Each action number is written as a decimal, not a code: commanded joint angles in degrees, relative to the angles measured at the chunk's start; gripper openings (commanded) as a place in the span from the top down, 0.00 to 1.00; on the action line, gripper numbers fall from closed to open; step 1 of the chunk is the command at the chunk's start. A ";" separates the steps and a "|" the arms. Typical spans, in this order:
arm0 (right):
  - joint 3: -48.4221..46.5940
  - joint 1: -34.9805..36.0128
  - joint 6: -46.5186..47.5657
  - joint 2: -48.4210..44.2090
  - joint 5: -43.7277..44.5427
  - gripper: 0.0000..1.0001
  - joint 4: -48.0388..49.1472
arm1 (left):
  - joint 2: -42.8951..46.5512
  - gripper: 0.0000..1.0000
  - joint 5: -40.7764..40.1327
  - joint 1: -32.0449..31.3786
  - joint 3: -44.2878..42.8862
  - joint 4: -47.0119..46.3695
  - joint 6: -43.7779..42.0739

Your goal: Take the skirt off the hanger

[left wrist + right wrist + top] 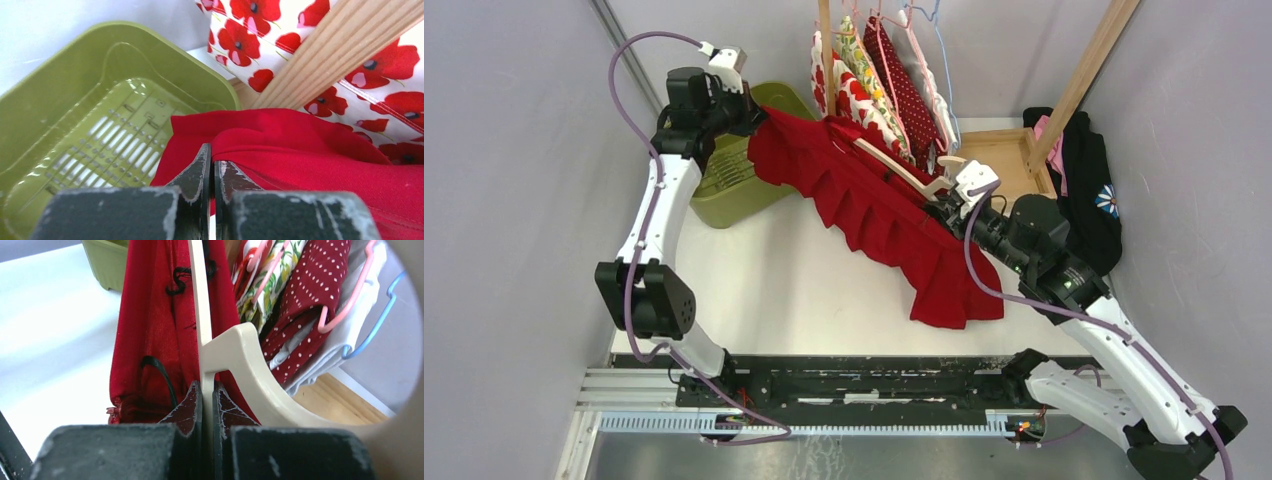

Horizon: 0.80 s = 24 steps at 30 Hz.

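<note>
Top external view showed you a crowded far end of the table (804, 290): a green basket (724, 200) at the left, a wooden post (826, 45) with a poppy cloth (859, 100) and a dotted cloth (914, 95) hanging by it, a wooden frame (999, 150) behind them, and a black garment (1089, 195) draped at the right. Those hanging cloths sat close behind the hanger (902, 168), and the right wrist view showed a pink hanger (350, 300) and a blue hanger (382, 320) just past it, so that side was tight for you. The skirt (874, 220) was stretched in the air between your two arms, one end up over the basket's rim and the pleated hem drooping low in front of the right arm. The hanger lay tilted along the skirt's upper edge, touching it. Your left gripper (210, 150) had its jaws pinched together on a fold at the skirt's corner, just above the basket. Your right gripper (205, 387) was clamped tight on the hanger's flat cream neck, with the skirt hanging just beside its fingers and a black loop (161, 371) lying against the cloth there.
</note>
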State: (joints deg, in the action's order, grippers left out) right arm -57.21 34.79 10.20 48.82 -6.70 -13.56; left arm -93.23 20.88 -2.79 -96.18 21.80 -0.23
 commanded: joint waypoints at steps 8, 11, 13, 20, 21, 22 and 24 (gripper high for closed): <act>-3.44 -0.50 4.86 -8.33 4.85 0.99 -8.67 | -4.90 0.97 -6.76 10.53 -5.41 -7.44 -1.13; -3.15 -0.51 6.22 -9.05 5.12 0.99 -11.80 | -4.86 0.97 -5.70 11.97 -4.37 -7.80 -0.32; -1.09 -0.51 5.88 -8.91 5.05 0.99 -11.24 | -3.99 0.97 -4.81 12.01 -3.76 -7.95 0.32; 5.43 -0.40 -1.14 0.20 -0.26 0.99 10.16 | 2.68 0.97 -1.43 9.66 -4.13 -7.60 4.35; 5.23 -0.48 -1.59 2.25 -1.25 0.99 13.62 | 3.52 0.97 -1.46 8.93 -4.37 -7.43 4.84; 4.49 -0.44 -2.05 4.74 -2.26 0.99 16.17 | 4.23 0.97 -1.42 8.32 -4.74 -7.17 5.31; 2.67 -0.36 -3.02 9.82 -5.30 0.99 21.64 | 5.46 0.97 -1.06 7.00 -5.16 -7.20 6.56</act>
State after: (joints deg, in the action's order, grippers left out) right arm -51.66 34.81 10.02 52.95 -8.05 -4.95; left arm -92.90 30.04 1.89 -98.63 23.64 2.35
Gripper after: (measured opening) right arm 0.050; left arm 0.054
